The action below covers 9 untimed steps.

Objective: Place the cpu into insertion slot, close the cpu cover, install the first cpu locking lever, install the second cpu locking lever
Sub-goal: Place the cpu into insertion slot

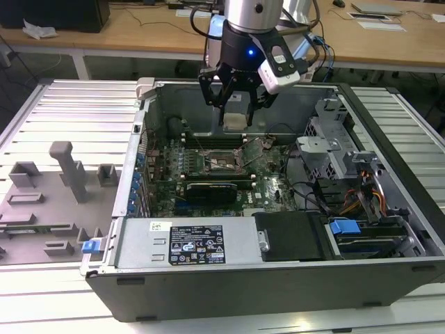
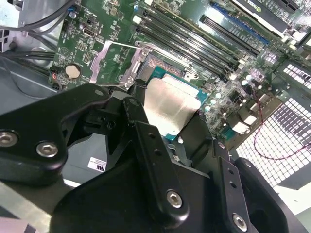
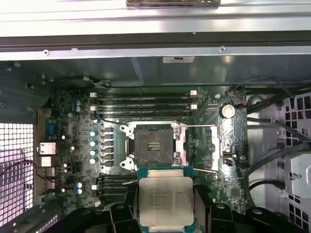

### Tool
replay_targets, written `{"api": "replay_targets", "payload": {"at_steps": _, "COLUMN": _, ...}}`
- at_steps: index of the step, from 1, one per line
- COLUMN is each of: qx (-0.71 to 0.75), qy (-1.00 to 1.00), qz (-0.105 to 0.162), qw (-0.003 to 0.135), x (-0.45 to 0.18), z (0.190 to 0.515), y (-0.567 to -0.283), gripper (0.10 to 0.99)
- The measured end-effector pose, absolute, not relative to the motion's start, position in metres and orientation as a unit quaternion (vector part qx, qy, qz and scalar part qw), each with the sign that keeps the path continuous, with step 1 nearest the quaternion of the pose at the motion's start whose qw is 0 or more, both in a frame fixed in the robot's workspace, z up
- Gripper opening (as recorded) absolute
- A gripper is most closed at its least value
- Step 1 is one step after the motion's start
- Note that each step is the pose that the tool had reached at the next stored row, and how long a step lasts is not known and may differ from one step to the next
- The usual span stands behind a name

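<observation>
My gripper (image 1: 235,115) is shut on the cpu (image 1: 235,120), a flat square chip with a pale metal top, and holds it in the air above the green motherboard inside the open computer case. The cpu (image 3: 166,196) hangs a little to one side of the insertion slot (image 3: 154,145), whose dark centre lies bare inside its metal rim. Beside the slot the cpu cover (image 3: 216,148) stands swung open. In the second wrist view the black fingers (image 2: 141,131) clamp the cpu (image 2: 167,104) at two opposite edges, with the open cpu cover (image 2: 114,60) beyond it.
Long black memory slots (image 3: 146,103) run beside the socket. A black expansion card (image 1: 212,189) lies across the board. Drive cage (image 1: 327,149), cables (image 1: 361,188) and case walls (image 1: 149,125) ring the board. A grey fixture plate (image 1: 49,202) lies at the exterior view's left.
</observation>
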<state>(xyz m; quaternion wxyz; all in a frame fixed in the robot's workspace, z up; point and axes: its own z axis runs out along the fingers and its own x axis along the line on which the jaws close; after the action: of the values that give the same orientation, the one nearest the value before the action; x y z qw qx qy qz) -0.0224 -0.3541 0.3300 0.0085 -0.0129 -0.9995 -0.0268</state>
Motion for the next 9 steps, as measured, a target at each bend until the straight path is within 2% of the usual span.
{"api": "replay_targets", "payload": {"at_steps": 9, "qx": -0.013, "qy": -1.000, "qz": -0.020, "qw": 0.008, "x": -0.0224, "z": 0.3228, "y": -0.3541, "gripper": 0.541}}
